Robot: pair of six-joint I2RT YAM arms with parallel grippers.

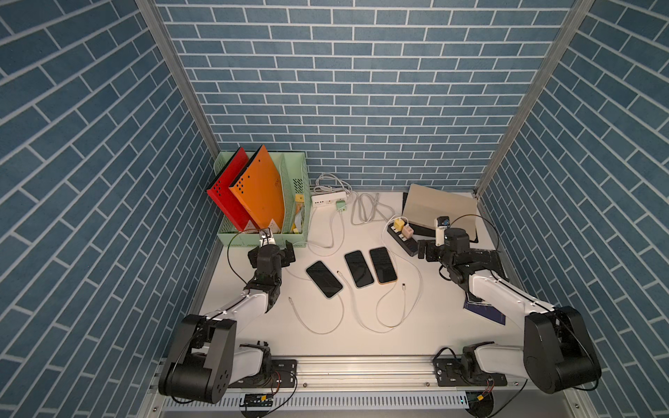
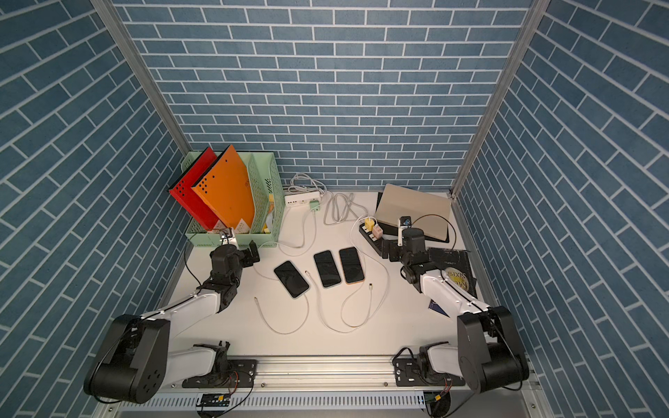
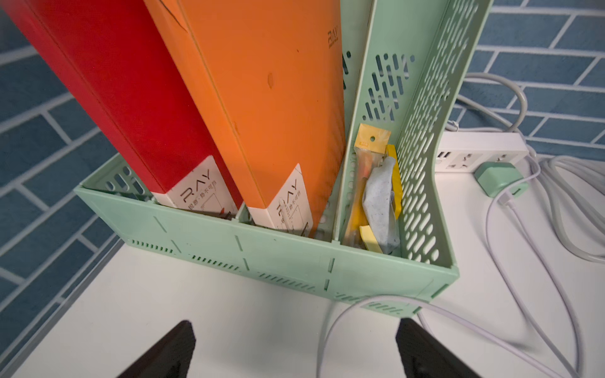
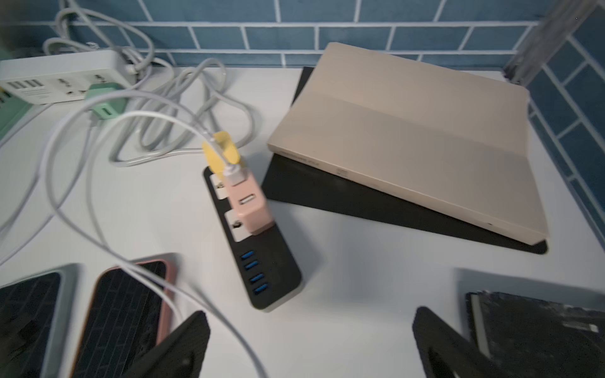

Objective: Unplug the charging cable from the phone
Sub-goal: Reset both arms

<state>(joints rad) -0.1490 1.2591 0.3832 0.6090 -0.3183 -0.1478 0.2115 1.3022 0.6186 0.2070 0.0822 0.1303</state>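
Three dark-screened phones lie side by side mid-table in both top views: a left phone (image 1: 324, 278), a middle phone (image 1: 358, 268) and an orange-cased phone (image 1: 383, 265). White charging cables (image 1: 394, 324) loop in front of them. Their connector ends (image 1: 403, 287) lie loose on the table, apart from the phones. My left gripper (image 1: 288, 253) (image 3: 298, 343) is open by the green rack, with a cable (image 3: 330, 327) on the table below its jaws. Right of the phones, my right gripper (image 1: 423, 249) (image 4: 311, 337) hangs open, holding nothing; the orange-cased phone (image 4: 124, 311) shows beside it.
A green file rack (image 1: 253, 240) with red and orange folders stands back left. A white power strip (image 1: 327, 199) with a green charger sits behind. A black power strip (image 4: 262, 261) carries yellow and pink chargers. A beige case (image 1: 438, 210) and a dark book (image 2: 452, 267) lie right.
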